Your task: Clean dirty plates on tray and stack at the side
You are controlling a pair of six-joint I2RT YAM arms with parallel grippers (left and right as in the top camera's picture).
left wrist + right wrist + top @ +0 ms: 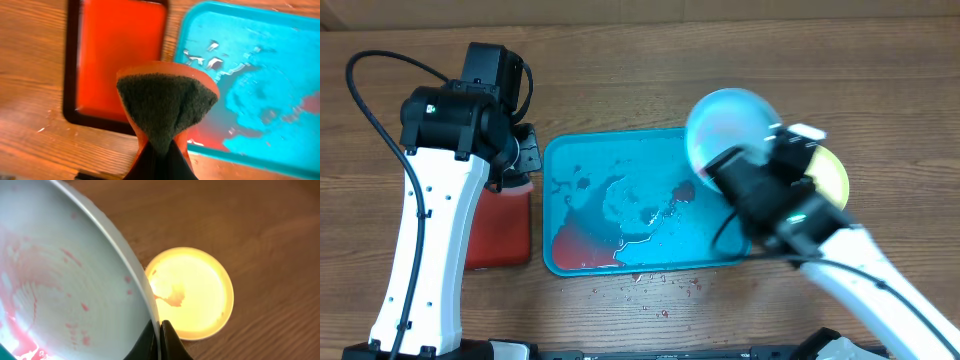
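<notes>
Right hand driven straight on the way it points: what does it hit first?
Probably the lime plate lying on the table, straight ahead of the right hand, which is shut on a smeared plate. Depth to it is unclear.

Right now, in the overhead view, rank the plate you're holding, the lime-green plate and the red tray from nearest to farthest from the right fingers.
1. Held plate: rim pinched by the fingers of the right gripper.
2. Lime-green plate: on the table, just to the right.
3. Red tray: far left, past the blue tray.
</notes>
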